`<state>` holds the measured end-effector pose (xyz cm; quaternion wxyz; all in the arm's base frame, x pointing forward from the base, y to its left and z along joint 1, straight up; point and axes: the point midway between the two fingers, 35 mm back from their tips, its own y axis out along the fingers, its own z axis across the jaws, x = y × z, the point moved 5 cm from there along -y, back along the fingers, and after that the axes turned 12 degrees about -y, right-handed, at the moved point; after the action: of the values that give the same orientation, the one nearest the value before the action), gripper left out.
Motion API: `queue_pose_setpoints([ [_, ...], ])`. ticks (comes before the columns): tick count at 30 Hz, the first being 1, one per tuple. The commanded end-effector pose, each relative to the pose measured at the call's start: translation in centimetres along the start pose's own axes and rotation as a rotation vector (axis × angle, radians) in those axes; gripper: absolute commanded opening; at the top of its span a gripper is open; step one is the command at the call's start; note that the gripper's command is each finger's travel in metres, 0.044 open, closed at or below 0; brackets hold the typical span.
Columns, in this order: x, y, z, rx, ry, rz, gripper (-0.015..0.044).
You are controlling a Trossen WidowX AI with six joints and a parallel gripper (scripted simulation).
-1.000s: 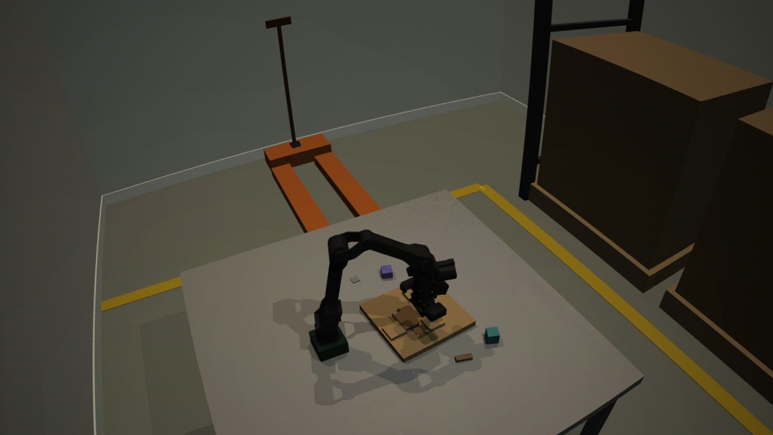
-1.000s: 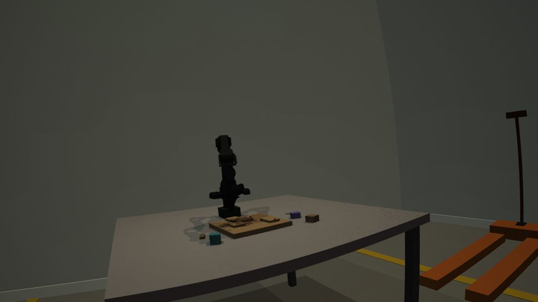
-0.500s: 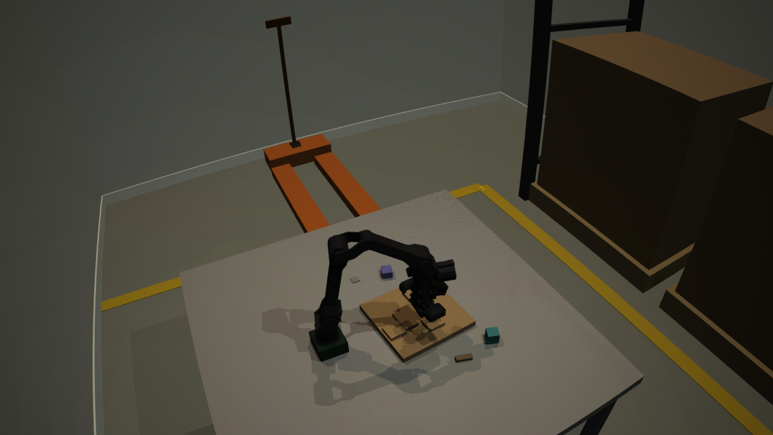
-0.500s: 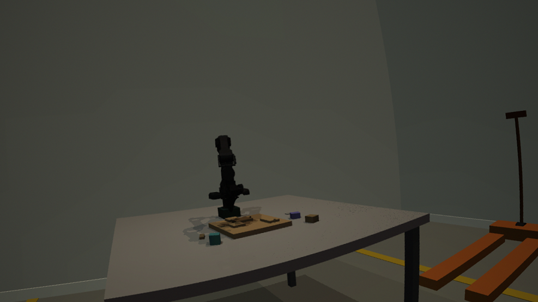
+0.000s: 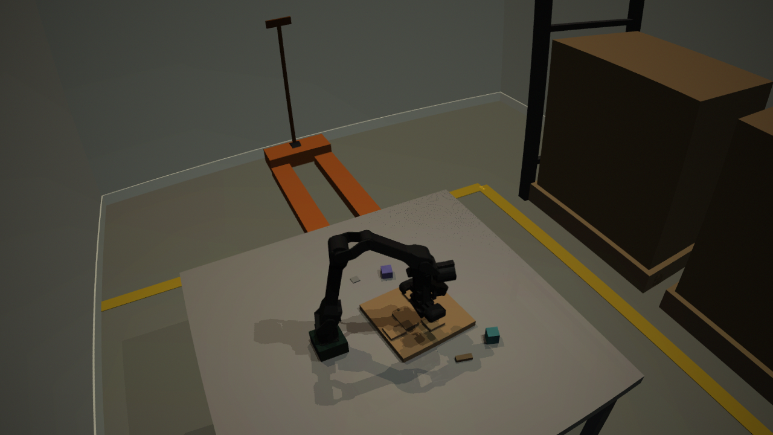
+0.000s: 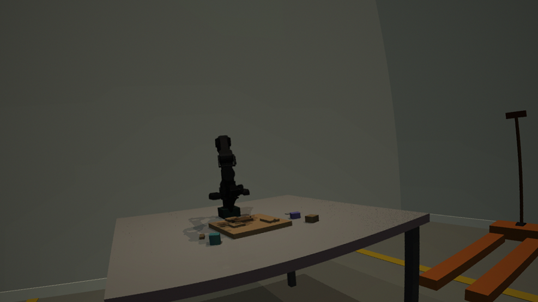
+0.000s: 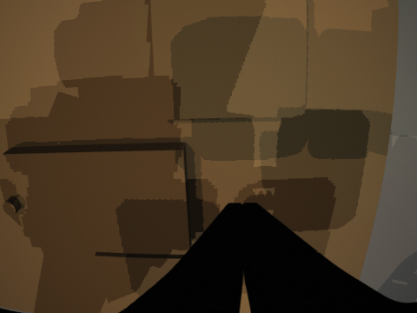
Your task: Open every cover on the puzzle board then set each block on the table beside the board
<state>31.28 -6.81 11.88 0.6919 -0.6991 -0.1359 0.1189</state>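
My gripper (image 7: 241, 217) is shut and empty, low over the puzzle board (image 5: 456, 318) (image 6: 260, 230) (image 7: 378, 52). In the top view its fingertips are hidden behind the hand. A wooden cover (image 5: 405, 320) (image 7: 87, 187) with a small round pin (image 7: 14, 204) lies left of the fingertips in the wrist view. Another cover (image 5: 435, 325) (image 7: 278, 65) lies ahead of them. A third cover (image 5: 394, 332) lies at the board's edge nearer the arm's base, and a fourth cover (image 6: 269, 219) lies at the right in the exterior view. Shadows hide whether any well is uncovered.
On the table beside the board rest a teal block (image 5: 491, 336) (image 6: 214, 238), a purple block (image 5: 386, 272) (image 6: 295, 215), a brown block (image 6: 311, 219), a small brown bar (image 5: 464, 357) (image 6: 201, 236) and a thin grey piece (image 5: 355, 279).
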Motion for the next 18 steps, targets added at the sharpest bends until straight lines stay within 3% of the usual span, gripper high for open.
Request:
queue_pose_setpoints([
  [1, 0.0, 0.5, 0.1, 0.005, -0.006, -0.001, 0.0],
  [18, 0.0, 2.2, 0.0, 0.005, -0.006, -0.001, 0.0],
])
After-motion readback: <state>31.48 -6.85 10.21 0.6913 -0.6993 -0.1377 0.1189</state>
